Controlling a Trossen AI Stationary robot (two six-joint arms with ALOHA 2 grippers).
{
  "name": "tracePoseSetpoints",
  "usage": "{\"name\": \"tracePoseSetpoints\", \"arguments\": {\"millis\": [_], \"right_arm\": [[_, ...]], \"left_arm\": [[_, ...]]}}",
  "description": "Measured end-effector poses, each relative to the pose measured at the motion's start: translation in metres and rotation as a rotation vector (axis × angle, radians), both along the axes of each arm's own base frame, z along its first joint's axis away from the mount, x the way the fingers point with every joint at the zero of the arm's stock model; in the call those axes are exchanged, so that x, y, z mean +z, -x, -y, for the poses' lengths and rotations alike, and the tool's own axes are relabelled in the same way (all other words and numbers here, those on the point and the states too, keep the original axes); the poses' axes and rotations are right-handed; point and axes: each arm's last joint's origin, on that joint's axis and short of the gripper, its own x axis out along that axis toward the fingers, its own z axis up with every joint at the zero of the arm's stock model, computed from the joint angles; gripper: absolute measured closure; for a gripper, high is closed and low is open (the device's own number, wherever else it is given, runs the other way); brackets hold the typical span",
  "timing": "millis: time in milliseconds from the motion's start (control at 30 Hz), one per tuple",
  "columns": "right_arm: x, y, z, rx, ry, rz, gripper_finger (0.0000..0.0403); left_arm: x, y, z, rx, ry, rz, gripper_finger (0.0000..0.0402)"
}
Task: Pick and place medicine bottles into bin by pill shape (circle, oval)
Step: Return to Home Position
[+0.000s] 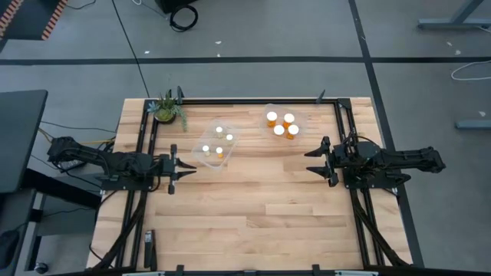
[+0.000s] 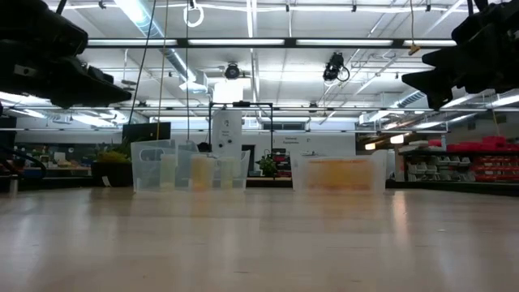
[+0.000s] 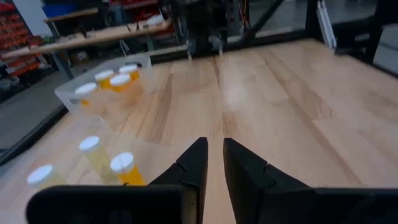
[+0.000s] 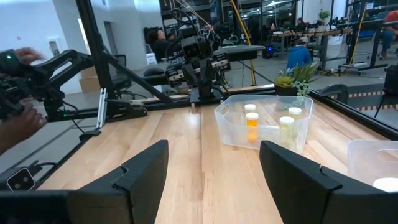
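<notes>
Left gripper [image 1: 190,169] hangs above the wooden table [image 1: 253,215], on the same side as the potted plant [image 1: 166,110] but well nearer the front edge than the plant is. Its two dark, wedge-shaped fingers are drawn almost together, with only a thin slit between them and nothing in it. The right gripper [image 1: 309,162] hangs well apart from the plant, across the table, with its blunt black fingers spread wide and empty.

The table is pale plank wood with a smooth, faintly glossy grain, framed by black metal rails. The plant is a small spiky green tuft in a round pot at a far corner.

Just beside the plant, toward the table's middle, sits the left bin [image 4: 233,134], a clear plastic tub with rounded corners and thin, see-through walls, turned a little askew. Four narrower medicine bottles [image 1: 219,151] stand upright inside it. They are slim cylinders of pale amber plastic with round white caps.

Farther from the plant along the far edge sits the right bin [image 2: 302,182], of the same clear plastic. It holds four wider medicine bottles [image 1: 289,119], stubby orange cylinders with round white caps, clustered close together. From table height an orange glow shows through its cloudy wall.

Both grippers are clear of the bins.
</notes>
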Motion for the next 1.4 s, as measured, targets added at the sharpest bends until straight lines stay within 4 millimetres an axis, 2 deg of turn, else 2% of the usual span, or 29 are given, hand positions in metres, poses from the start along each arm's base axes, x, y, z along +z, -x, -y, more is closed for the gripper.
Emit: {"name": "tracePoseSetpoints", "arguments": {"millis": [267, 500, 1233, 1400], "right_arm": [[0.000, 0.000, 0.000, 0.000, 0.000, 0.000, 0.0142], [0.000, 0.000, 0.000, 0.000, 0.000, 0.000, 0.0142], [0.000, 0.000, 0.000, 0.000, 0.000, -0.001, 0.0142], [0.000, 0.000, 0.000, 0.000, 0.000, -0.001, 0.0142]], "left_arm": [[0.012, -0.001, 0.000, 0.003, 0.054, 0.128, 0.0348], [0.011, 0.002, 0.001, -0.019, 0.159, 0.123, 0.0343], [0.019, 0.016, -0.003, -0.068, 0.214, 0.222, 0.0340], [0.020, 0.016, -0.003, -0.067, 0.295, 0.240, 0.0345]]}}
